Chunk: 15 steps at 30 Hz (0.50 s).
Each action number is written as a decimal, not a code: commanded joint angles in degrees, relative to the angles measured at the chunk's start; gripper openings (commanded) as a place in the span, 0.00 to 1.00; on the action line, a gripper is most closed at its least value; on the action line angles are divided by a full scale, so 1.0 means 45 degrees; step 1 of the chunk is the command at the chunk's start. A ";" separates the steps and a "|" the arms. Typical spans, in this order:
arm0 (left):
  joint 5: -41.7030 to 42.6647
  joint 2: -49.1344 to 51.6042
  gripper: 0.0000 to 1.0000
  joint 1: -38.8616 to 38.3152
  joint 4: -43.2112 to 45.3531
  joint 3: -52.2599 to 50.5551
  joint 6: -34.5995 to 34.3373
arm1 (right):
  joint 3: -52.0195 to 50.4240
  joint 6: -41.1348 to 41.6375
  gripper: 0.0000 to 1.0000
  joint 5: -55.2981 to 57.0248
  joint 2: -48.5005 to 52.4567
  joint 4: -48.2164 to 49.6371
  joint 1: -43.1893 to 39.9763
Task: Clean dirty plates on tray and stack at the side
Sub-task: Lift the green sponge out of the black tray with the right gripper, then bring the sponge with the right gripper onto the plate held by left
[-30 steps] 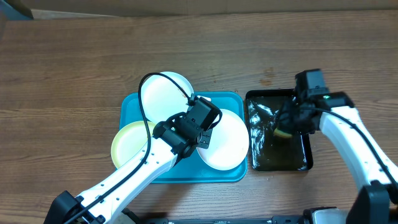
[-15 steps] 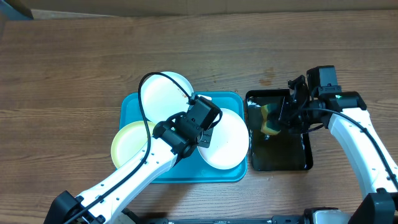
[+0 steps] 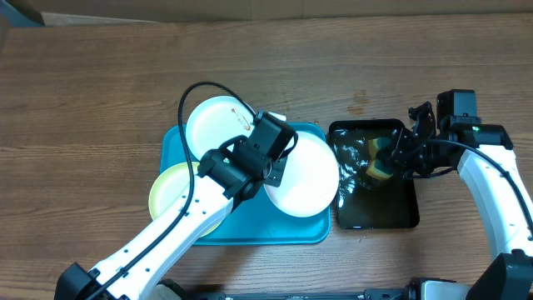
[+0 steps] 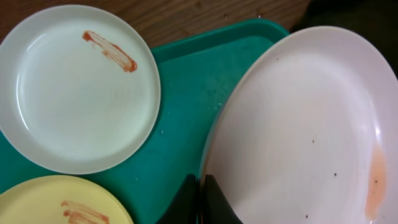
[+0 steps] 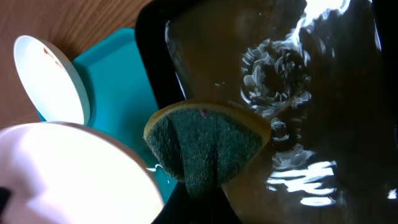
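Pale yellow round plate (image 3: 165, 193) at the left of the large turquoise plastic tray (image 3: 275, 230); white round plate (image 3: 215, 125) overhanging its back rim. Left gripper (image 4: 200, 194), jaws pressed onto the rim of a second white plate (image 4: 298, 124) over the tray's right edge. Narrow black tray (image 3: 366, 218), water-filled. Right gripper (image 5: 200, 190) pinching a green-faced yellow sponge (image 5: 208, 146) above it. Risk: edge-only grip; scrubbing pressure could lever that plate loose.

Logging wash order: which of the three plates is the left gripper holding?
The white plate nearest the black tray, its rim pinched by the left gripper; the far white plate and yellow plate lie free.
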 commanded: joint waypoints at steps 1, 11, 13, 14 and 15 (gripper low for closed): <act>0.0287 -0.0019 0.04 0.0029 -0.0029 0.0908 0.0345 | 0.0233 -0.0471 0.04 -0.0257 -0.0223 -0.0019 -0.0068; 0.0816 0.1093 0.04 -0.0155 0.1341 0.0865 0.0087 | 0.1885 -0.1103 0.04 -0.2511 -0.0223 -0.0806 -0.0185; 0.0816 0.1384 0.04 -0.0219 0.1661 0.0865 0.0087 | 0.2191 -0.1200 0.04 -0.2948 -0.0223 -0.1054 -0.0180; 0.0865 0.1506 0.04 -0.0291 0.1885 0.0869 0.0087 | 0.2249 -0.1229 0.04 -0.3390 -0.0228 -0.1064 -0.0136; 0.0991 0.1545 0.04 -0.0335 0.2074 0.0869 0.0092 | 0.2244 -0.1389 0.04 -0.3881 -0.0228 -0.1054 -0.0097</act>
